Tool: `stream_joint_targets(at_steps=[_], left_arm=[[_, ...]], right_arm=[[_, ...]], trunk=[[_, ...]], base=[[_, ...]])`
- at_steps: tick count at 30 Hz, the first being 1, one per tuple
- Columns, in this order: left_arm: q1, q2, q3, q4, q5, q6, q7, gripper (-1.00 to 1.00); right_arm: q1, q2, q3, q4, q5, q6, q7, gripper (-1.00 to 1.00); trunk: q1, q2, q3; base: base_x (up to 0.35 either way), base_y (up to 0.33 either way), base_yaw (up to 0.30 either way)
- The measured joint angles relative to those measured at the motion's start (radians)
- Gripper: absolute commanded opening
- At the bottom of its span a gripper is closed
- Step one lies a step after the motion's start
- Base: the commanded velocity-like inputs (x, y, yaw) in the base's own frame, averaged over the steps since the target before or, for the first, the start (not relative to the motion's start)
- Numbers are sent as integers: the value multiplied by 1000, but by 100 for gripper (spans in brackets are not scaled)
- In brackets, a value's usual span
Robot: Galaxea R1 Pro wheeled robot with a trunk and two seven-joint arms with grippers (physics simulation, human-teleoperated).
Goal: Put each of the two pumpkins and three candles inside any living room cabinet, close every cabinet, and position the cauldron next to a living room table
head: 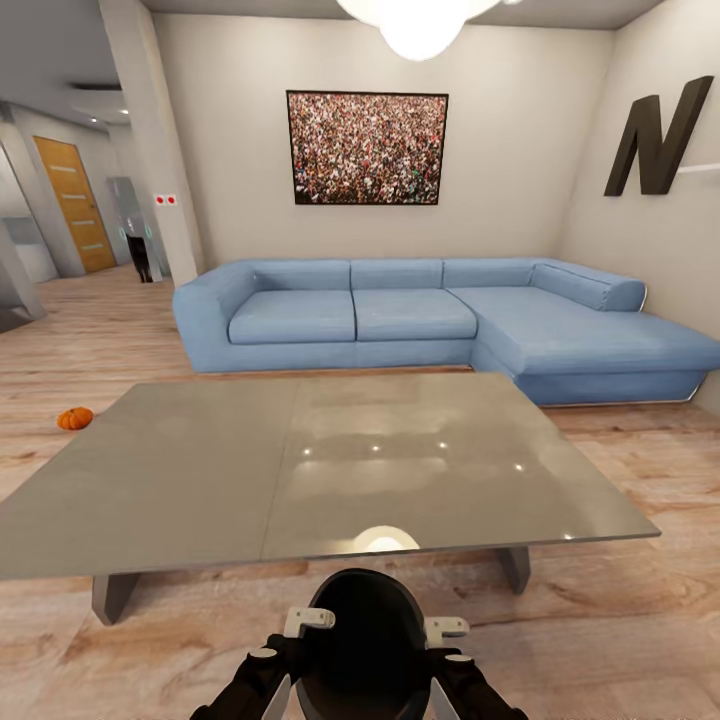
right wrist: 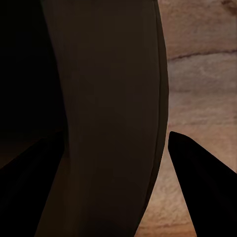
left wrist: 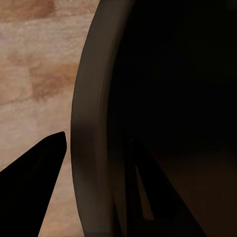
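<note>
Both grippers are clamping the cauldron (head: pixel 362 640) rim at bottom centre, left gripper (left wrist: pixel 98 173), right gripper (right wrist: pixel 118 163). Driving forward is risking bumping the table (head: pixel 200 470).

I have both arms drawn in low and close to the trunk. The left claw (left wrist: pixel 94 182) and right claw (right wrist: pixel 118 182) face each other across the cauldron (head: pixel 365 640), each with one finger inside its rim and one outside, clamped on the wall from opposite sides.
</note>
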Motion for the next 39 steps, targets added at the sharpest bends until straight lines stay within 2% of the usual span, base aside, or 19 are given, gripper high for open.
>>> stream_joint_targets(at_steps=[4, 7, 39], left_arm=[[0, 0, 0, 0, 1, -2, 0, -100], [0, 0, 0, 0, 0, 0, 0, -100], [0, 0, 0, 0, 1, -2, 0, -100]], right_arm=[[-1, 0, 0, -1, 2, 0, 0, -100], [0, 0, 0, 0, 0, 0, 0, -100], [0, 0, 1, -1, 2, 0, 0, -100]], trunk=[[4, -7, -3], [15, -28, -13], [15, -28, -13]], base=[[0, 0, 0], [0, 0, 0], [5, 0, 0]])
